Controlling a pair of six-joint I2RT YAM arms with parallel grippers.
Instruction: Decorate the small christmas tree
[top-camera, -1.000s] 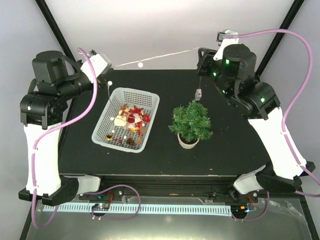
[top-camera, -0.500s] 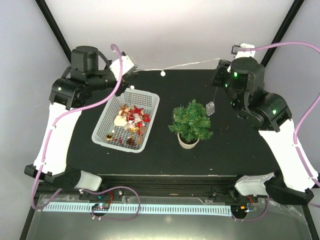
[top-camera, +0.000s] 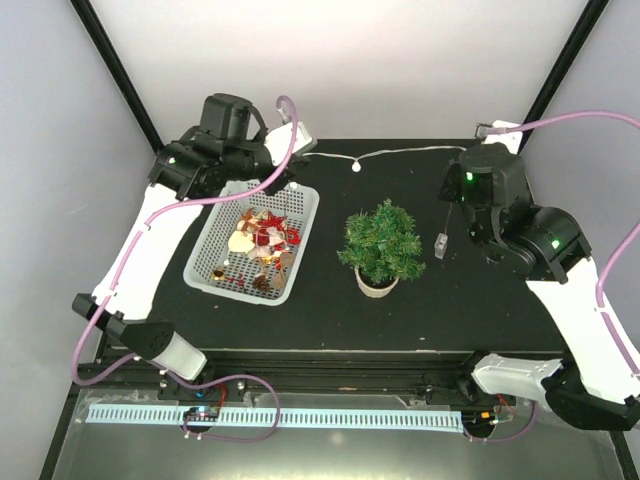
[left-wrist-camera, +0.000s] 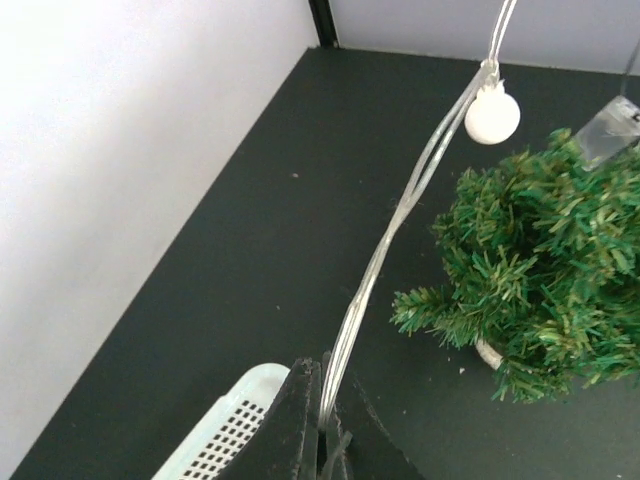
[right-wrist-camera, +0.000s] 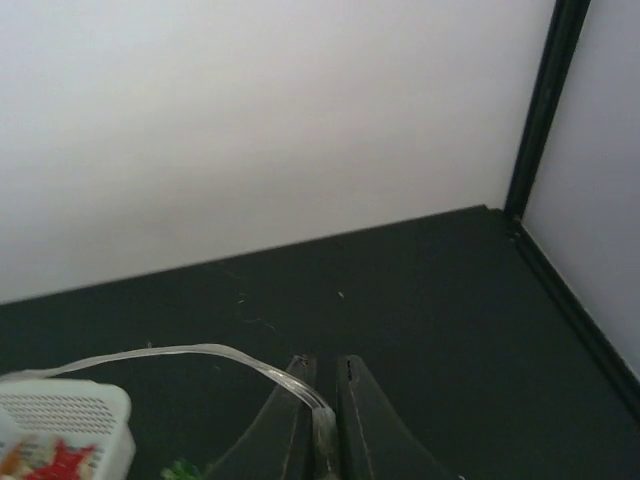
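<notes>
Left jaws are pressed together on a clear light string, and the right jaws pinch its other end with barely a gap. Since a second ago both arms have swung. The left jaws now sit over the far corner of the white basket, and the string hangs lower. The small clear box dangling under the right jaws has gone from behind the small christmas tree to the side facing the right jaws. The tree stands upright in its whitish pot, bushy and dark green, between the two pairs of jaws and nearer the arm bases. Open table lies below the right jaws.
</notes>
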